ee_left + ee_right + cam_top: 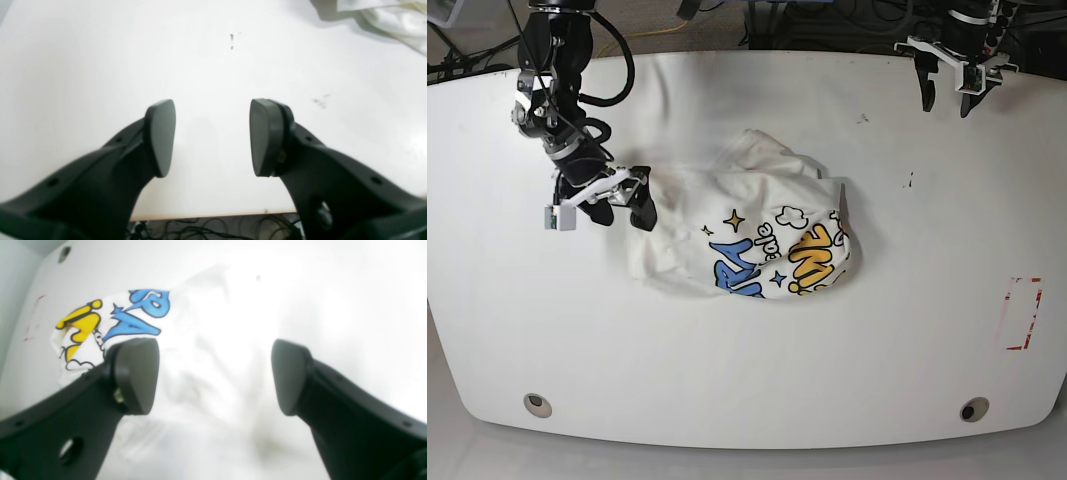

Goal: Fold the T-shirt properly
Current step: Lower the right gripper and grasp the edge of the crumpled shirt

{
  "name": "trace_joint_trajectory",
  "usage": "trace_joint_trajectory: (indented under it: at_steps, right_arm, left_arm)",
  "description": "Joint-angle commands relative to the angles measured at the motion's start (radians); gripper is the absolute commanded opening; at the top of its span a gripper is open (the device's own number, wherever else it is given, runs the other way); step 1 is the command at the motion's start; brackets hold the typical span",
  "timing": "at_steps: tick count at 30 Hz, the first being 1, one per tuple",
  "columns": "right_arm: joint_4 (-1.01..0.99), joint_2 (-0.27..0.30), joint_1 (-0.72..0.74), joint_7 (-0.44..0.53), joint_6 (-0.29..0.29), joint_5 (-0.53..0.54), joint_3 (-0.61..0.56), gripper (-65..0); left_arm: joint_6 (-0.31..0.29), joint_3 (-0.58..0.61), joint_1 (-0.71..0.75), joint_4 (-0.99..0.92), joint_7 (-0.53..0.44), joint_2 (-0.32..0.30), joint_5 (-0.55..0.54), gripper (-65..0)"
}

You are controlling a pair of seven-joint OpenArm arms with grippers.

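Observation:
The T-shirt point(747, 225) lies crumpled in a heap at the table's middle, its blue and yellow lettering facing up on the near side. My right gripper point(622, 210) is open at the shirt's left edge. In the right wrist view the open right gripper point(213, 376) hangs well above white cloth, with the T-shirt's lettering point(133, 316) beyond its left finger. My left gripper point(944, 100) is open and empty at the table's far right, away from the shirt. In the left wrist view the left gripper point(211, 138) is over bare table, and a bit of the T-shirt point(393, 20) shows at the top right.
The white table point(927, 330) has a red rectangle mark point(1024, 313) near its right edge and two round holes point(537, 404) point(972, 410) near the front. Cables lie beyond the far edge. The table's edge point(213, 215) runs just under the left gripper.

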Motion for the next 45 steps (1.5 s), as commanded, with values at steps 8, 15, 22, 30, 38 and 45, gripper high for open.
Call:
trace_joint_trajectory:
  at_steps: [8, 15, 22, 30, 38, 45]
  right_arm:
    - [-0.234, 0.006, 0.131, 0.012, 0.007, 0.011, 0.004, -14.7]
    - [-0.337, -0.003, 0.172, 0.012, 0.005, 0.011, -0.002, -14.9]
    - [-0.375, -0.032, 0.166, 0.004, 0.001, 0.011, -0.003, -15.1]
    - [-0.38, -0.039, 0.161, -0.008, 0.005, 0.009, -0.048, -43.1]
    - [-0.352, -0.019, 0.184, -0.008, 0.008, 0.008, -0.054, -65.0]
    - [-0.232, 0.012, 0.181, -0.008, 0.008, 0.006, -0.085, -65.0]
  left_arm:
    - [0.002, -0.002, -0.014, 0.015, -0.026, -0.016, -0.003, -33.1]
    - [0.002, -0.002, -0.014, 0.015, -0.026, -0.016, -0.003, -33.1]
    - [0.002, -0.002, -0.014, 0.015, -0.026, -0.01, -0.003, -33.1]
    - [0.002, 0.036, -0.014, 0.013, -0.024, -0.01, -0.003, -33.1]
    - [0.002, 0.154, -0.03, 0.016, 0.057, -0.021, -0.002, -32.8]
    - [0.002, 0.37, -0.162, 0.012, 0.173, -0.087, -0.002, -32.6]
